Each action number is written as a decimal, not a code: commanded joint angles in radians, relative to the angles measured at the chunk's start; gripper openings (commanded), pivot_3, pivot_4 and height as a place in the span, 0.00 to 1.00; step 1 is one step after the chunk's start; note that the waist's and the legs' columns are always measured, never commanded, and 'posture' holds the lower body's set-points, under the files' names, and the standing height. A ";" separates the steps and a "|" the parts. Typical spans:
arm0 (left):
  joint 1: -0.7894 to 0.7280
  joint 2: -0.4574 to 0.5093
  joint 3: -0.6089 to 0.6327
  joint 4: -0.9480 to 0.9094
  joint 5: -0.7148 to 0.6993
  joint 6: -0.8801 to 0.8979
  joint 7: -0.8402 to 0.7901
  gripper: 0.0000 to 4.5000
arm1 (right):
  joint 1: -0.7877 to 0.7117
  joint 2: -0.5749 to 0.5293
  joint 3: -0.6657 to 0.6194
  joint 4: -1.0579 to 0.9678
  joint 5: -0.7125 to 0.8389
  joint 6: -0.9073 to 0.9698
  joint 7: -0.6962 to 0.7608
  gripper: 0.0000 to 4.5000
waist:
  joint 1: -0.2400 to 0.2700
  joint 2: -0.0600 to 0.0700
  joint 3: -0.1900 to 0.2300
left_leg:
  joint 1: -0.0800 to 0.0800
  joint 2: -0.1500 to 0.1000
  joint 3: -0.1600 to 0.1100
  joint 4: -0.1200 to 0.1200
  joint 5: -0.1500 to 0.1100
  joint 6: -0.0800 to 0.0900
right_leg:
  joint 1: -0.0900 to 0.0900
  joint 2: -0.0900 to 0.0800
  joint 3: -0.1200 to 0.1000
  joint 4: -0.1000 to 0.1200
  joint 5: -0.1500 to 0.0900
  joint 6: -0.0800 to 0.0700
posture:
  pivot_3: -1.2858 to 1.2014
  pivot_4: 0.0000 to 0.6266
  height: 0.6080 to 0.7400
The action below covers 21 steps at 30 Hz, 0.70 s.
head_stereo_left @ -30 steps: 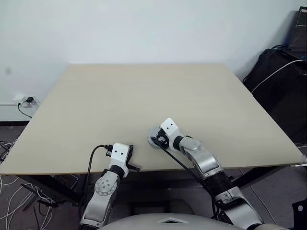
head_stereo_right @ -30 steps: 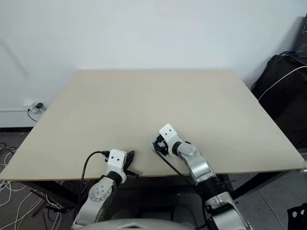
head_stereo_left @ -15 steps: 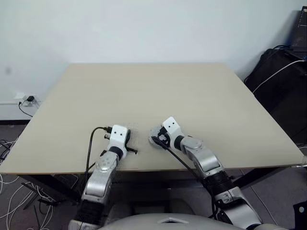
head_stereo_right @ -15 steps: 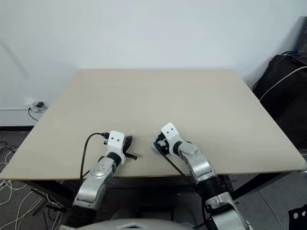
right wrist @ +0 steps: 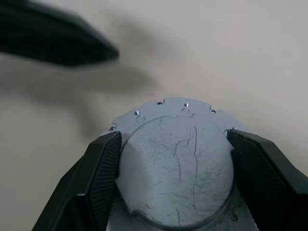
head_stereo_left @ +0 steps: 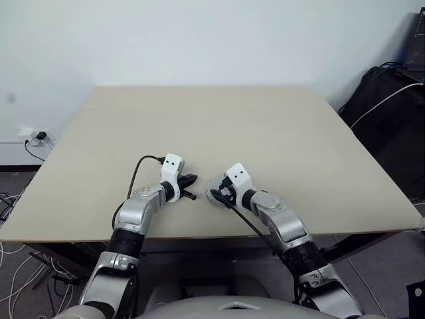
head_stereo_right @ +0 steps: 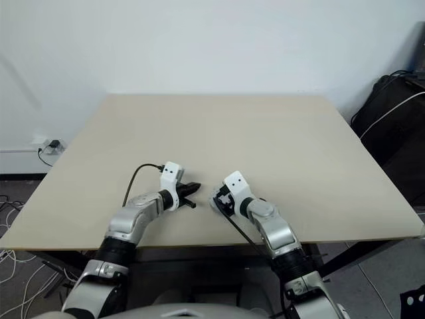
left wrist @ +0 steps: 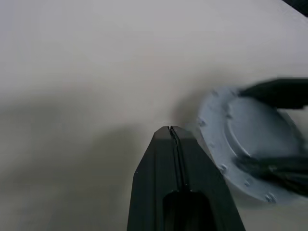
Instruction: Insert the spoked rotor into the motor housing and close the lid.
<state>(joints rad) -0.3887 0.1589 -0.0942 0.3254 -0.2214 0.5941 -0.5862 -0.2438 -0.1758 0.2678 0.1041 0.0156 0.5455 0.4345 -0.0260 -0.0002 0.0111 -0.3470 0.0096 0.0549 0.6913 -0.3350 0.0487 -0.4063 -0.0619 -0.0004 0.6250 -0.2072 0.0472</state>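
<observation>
The lid [right wrist: 175,163], a smooth grey disc with a raised middle and small holes round its rim, lies on the table [head_stereo_left: 219,126] near the front edge. My right gripper [right wrist: 173,137] is shut on it, one black finger on each side of the raised middle. Just left of the lid, a short gap away, my left gripper [head_stereo_left: 191,181] is shut with nothing in it. In the left wrist view its tip [left wrist: 171,129] points past the lid's rim [left wrist: 226,144]. The spoked rotor is out of view.
The table's front edge [head_stereo_left: 199,234] runs under both forearms. A black bag with a white cable [head_stereo_left: 388,113] stands off the table's right side. A wall socket [head_stereo_left: 33,138] and loose cables [head_stereo_left: 13,266] are on the left.
My left arm came forward from the table's front edge and swung right, so its shut gripper now sits beside the lid. The right gripper and lid stayed put.
</observation>
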 commanded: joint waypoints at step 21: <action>-0.147 -0.057 -0.086 0.153 0.028 0.053 -0.088 0.00 | 0.034 -0.002 0.005 -0.020 0.002 0.057 -0.016 0.71 | 0.001 0.000 0.000 | -0.001 0.000 0.000 0.000 -0.001 0.000 | -0.001 0.000 0.000 0.000 0.000 0.000 | 0.52 0.00 1.00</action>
<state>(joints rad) -0.5072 0.1083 -0.1685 0.4770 -0.1953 0.6315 -0.6563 -0.2278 -0.1709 0.2673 0.0722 0.0203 0.5712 0.4149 -0.0254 -0.0005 0.0112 -0.3481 0.0096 0.0545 0.6910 -0.3356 0.0489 -0.4073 -0.0620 -0.0002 0.6246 -0.2075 0.0475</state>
